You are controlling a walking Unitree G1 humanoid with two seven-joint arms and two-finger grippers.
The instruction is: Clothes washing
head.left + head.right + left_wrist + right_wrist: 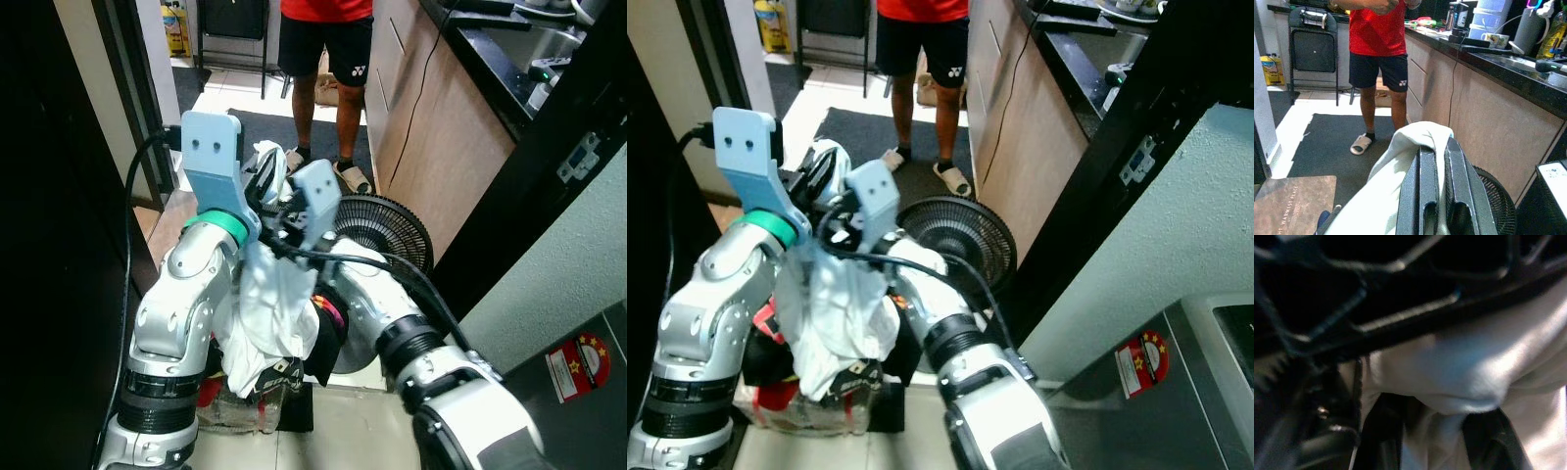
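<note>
We read little here — a white Yonex logo on the person's dark shorts (351, 70), and faint lettering, "THE WARMEST PLACE", on the brown mat (1293, 208) — the red sticker (578, 366) stays illegible.

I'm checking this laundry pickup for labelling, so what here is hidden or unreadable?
- Clothes under the white garment: head views, covered by the garment and both arms.
- Right gripper: right wrist view is dark and blurred; cloth lies between its fingers, so how they stand is unclear.
- Left gripper: fingertips buried in white cloth.
- Fan: lower half hidden behind the right arm.
- Person: cut off above the shirt by the top edge.
</note>
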